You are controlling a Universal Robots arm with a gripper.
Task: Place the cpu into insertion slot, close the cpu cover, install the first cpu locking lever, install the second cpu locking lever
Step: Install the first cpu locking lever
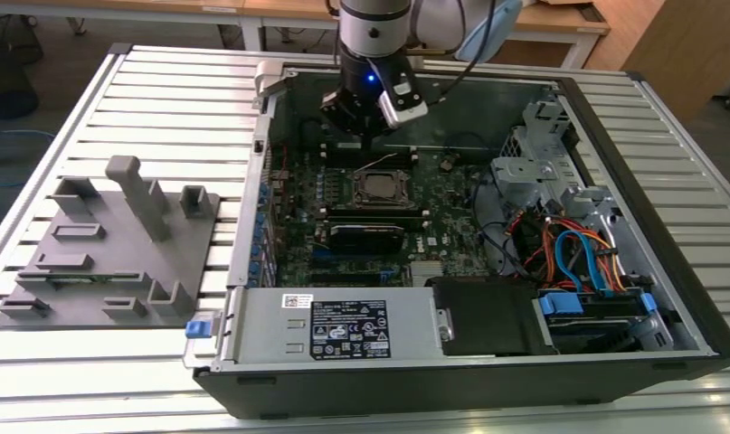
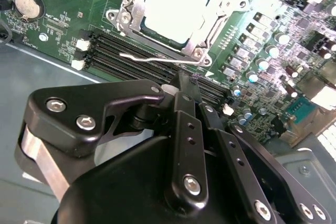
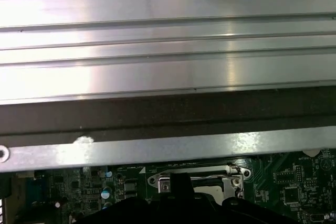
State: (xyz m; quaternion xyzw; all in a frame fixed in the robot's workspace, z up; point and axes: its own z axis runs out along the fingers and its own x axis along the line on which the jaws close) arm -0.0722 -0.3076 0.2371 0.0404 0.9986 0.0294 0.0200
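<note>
I see the cpu [image 2: 176, 11] seated in the insertion slot [image 2: 202, 51], cover [image 2: 131, 9] down. My tool [image 2: 181, 85], fingers together and empty, hovers at twelve o'clock of it, by the lever [image 2: 157, 56].

Grey moulded fixture tray [image 1: 111, 253] on slatted table [image 1: 159, 81], beside open computer case [image 1: 654, 298].
</note>
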